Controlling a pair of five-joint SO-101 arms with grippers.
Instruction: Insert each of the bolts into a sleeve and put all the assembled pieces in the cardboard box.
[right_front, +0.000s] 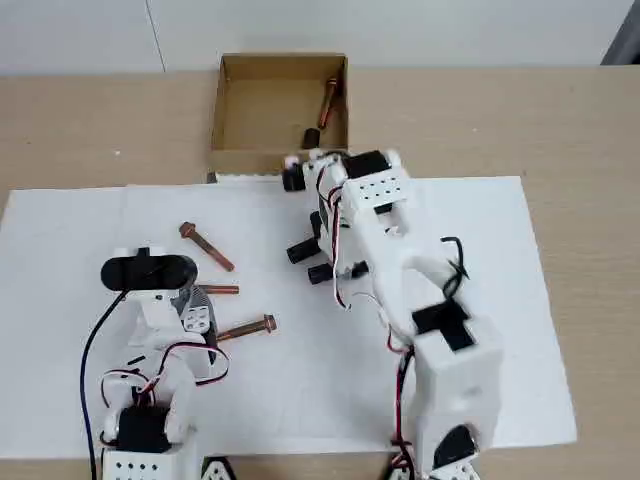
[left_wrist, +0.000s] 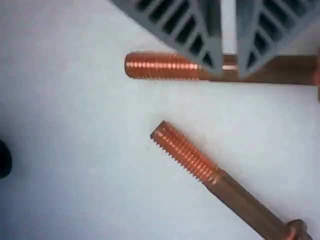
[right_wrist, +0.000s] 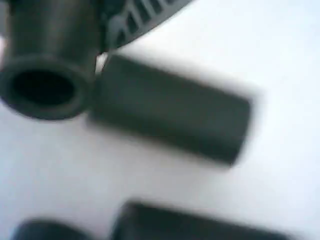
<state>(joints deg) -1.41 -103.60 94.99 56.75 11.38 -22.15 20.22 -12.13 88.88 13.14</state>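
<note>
Three copper bolts lie on the white paper (right_front: 480, 300): one far (right_front: 206, 246), one in the middle (right_front: 219, 290) and one near (right_front: 246, 326). My left gripper (right_front: 197, 305) hangs over the middle bolt (left_wrist: 160, 65). Its grey fingers (left_wrist: 200, 30) are shut to a thin slit, with their tips across that bolt's shaft (left_wrist: 228, 70). The near bolt (left_wrist: 200, 165) lies free beside it. My right gripper (right_front: 318, 235) is down among the black sleeves (right_front: 300, 250) and is shut on a sleeve (right_wrist: 45, 85). Another sleeve (right_wrist: 170, 120) lies just behind it.
The cardboard box (right_front: 232, 110) stands at the back beyond the paper, with one bolt in a sleeve (right_front: 325, 105) inside. More sleeves (right_wrist: 200, 225) lie close by the right gripper. The right arm (right_front: 400, 260) stretches across the paper's right half.
</note>
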